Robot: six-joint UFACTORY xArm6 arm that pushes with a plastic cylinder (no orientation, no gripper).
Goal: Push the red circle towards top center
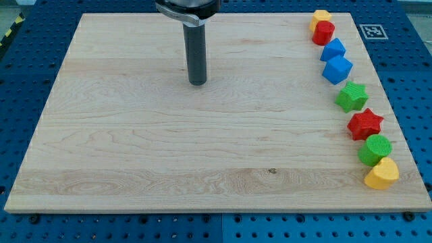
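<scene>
Item: wooden board (135,148) lying on a blue perforated table (27,61). Item: my tip (198,83), the lower end of a dark upright rod, resting on bare wood in the upper middle of the board; it is a plain rod end with nothing that opens or closes, it holds nothing and touches no block. Item: red circle (323,32), near the view's top right corner of the board, well apart from my tip, lying far to the tip's right and somewhat higher in the view. Item: yellow block (321,16), shape unclear, just above the red circle and touching it. Item: two blue blocks, one (333,49) just below the red circle, the other (337,69) directly beneath the first, both angular, the pair touching each other. Item: green star (352,96), below the blue pair. Item: red star (365,124), below the green star and slightly further right. Item: green circle (375,149), below the red star. Item: yellow heart (382,174), lowest of the column, touching the green circle, close to the board's right edge. All eight blocks stand in one slanting line down the view's right side. Item: a black-and-white marker tag (372,31) on the table, beyond the board's top right corner.
</scene>
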